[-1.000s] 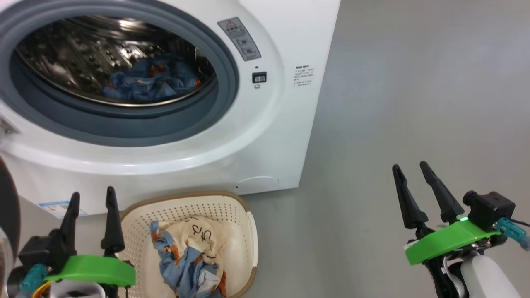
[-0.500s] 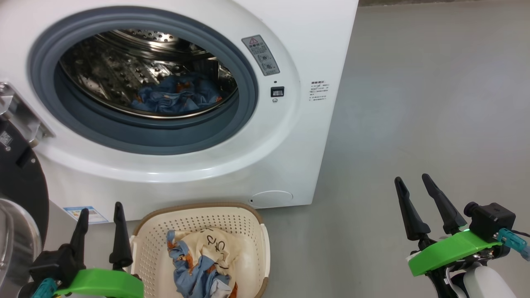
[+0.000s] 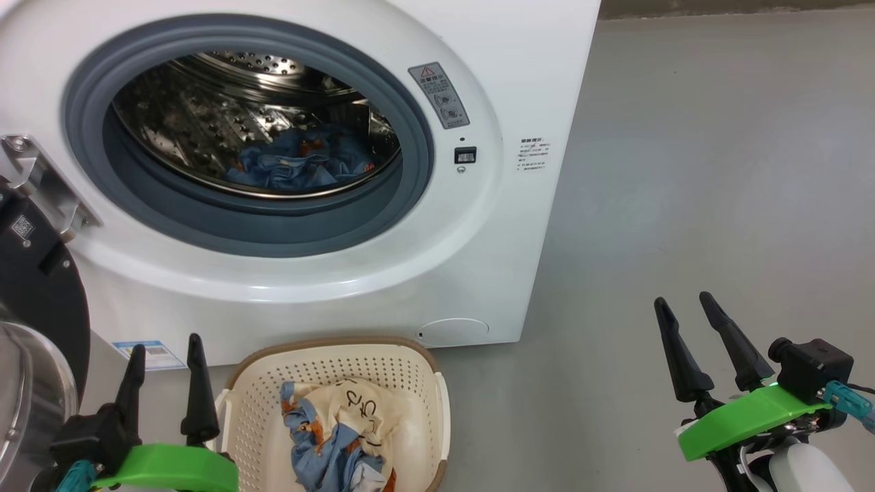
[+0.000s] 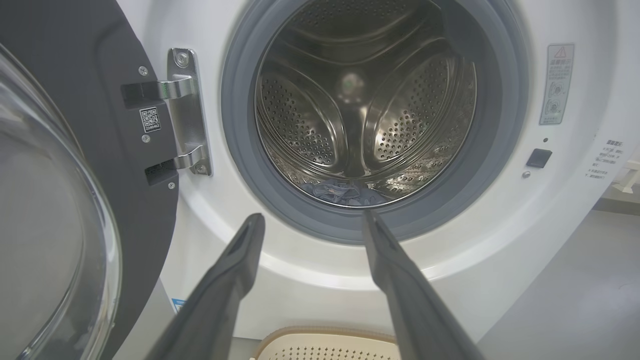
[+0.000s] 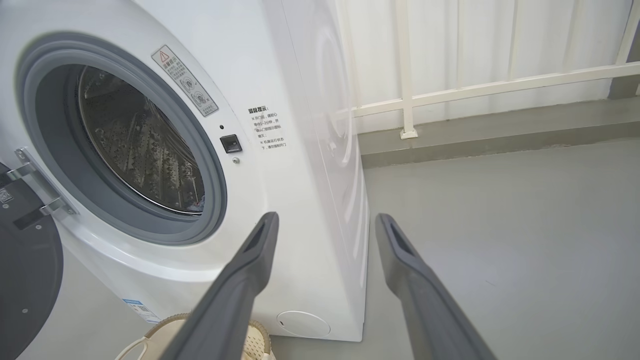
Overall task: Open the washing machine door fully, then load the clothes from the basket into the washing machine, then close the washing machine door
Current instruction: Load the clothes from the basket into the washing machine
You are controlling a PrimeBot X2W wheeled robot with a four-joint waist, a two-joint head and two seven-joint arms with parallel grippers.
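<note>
Washing machine [image 3: 478,273] occupies 11 to 12 o'clock of the head view. Washing machine door [image 3: 37,294] stands open at 9 o'clock. Blue garment [image 3: 301,164] lies at the drum's 6 o'clock. Basket [image 3: 328,344] sits on the floor [image 3: 683,171] at 6 o'clock, just before the machine, with clothes [image 3: 342,430] inside. Left gripper [image 3: 166,343] at 7 o'clock, beside the basket: fingers wide, empty. Right gripper [image 3: 682,299] at 4 o'clock, well apart from the basket: fingers wide, empty.
</note>
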